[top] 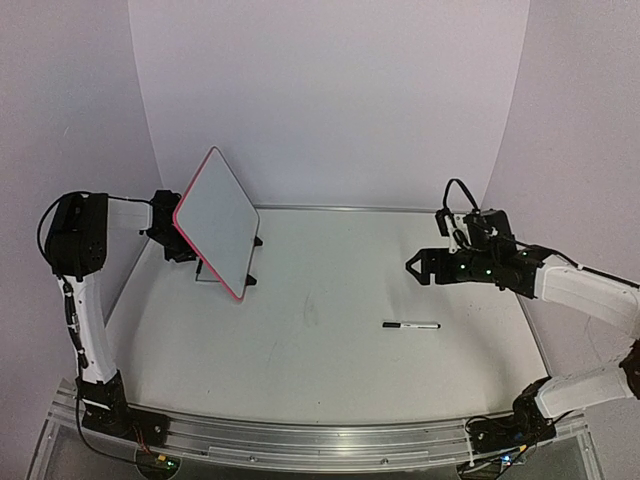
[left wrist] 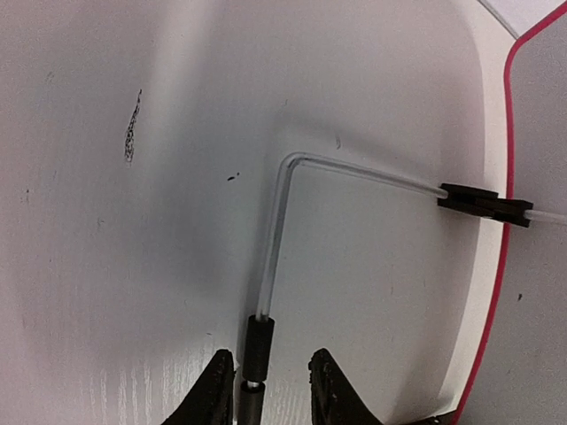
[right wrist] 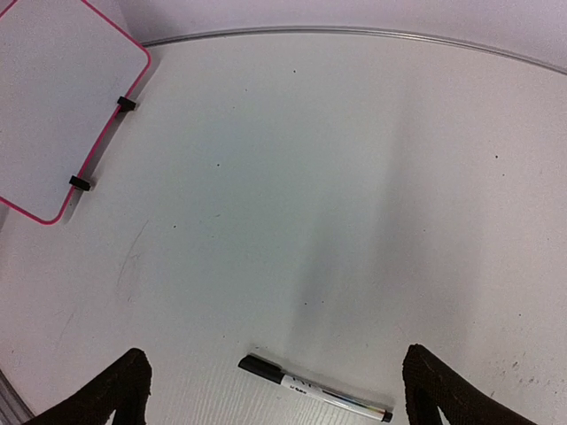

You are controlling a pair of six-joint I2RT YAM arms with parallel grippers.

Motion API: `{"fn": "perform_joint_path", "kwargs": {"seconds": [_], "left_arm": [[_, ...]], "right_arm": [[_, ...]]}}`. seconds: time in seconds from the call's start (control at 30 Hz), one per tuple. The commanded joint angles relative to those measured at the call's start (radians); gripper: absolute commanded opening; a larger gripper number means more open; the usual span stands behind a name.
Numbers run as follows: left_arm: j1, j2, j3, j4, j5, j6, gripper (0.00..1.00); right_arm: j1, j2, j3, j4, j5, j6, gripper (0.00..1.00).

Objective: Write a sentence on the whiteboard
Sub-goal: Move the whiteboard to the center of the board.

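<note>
- While no sentence is showing on its face, the small rectangular whiteboard (top: 215, 222) with the thin red-pink frame is standing tilted at the left of the white table (top: 320, 380). The step in hand is judged to be preparation, with writing not yet begun.
- The left gripper (left wrist: 271, 367) is sitting low behind the whiteboard. Its jaws are standing narrowly apart on either side of the black sleeve (left wrist: 259, 341) that ends the bent clear wire stand (left wrist: 282, 221). Slim gaps are showing on both sides, so nothing is clamped.
- The right gripper (right wrist: 276, 354) is hovering with its jaws spread wide and holding nothing. It is hanging directly over the slim black-and-white marker pen (right wrist: 310, 388), which is lying flat on the table, well apart from the whiteboard.
- Next move, as judged: the marker pen is lying roughly along the line between the fingers, so the right gripper is needing a wrist turn before descending to pinch the barrel. The left gripper is needing to clamp the wire stand to steady the whiteboard.
- Count: one whiteboard, one marker pen, one wire stand, two black clips (right wrist: 126, 104) on the frame's edge, two grippers, no lettering.
</note>
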Motion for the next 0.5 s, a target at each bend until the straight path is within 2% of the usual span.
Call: {"fn": "perform_joint_path", "kwargs": {"seconds": [0.0, 0.17, 0.3, 0.47], "left_arm": [[-0.009, 0.027, 0.057, -0.031, -0.06, 0.05, 0.3], [-0.02, 0.053, 0.067, -0.045, -0.113, 0.072, 0.31], [-0.025, 0.073, 0.078, -0.045, -0.1, 0.097, 0.31], [-0.039, 0.103, 0.104, -0.066, -0.085, 0.151, 0.14]], "right_arm": [[0.033, 0.04, 0.054, 0.032, 0.011, 0.01, 0.94], [0.071, 0.078, 0.075, 0.035, 0.028, 0.007, 0.94], [0.102, 0.107, 0.09, 0.035, 0.048, 0.002, 0.94], [0.137, 0.141, 0.101, 0.035, 0.074, -0.004, 0.94]]}}
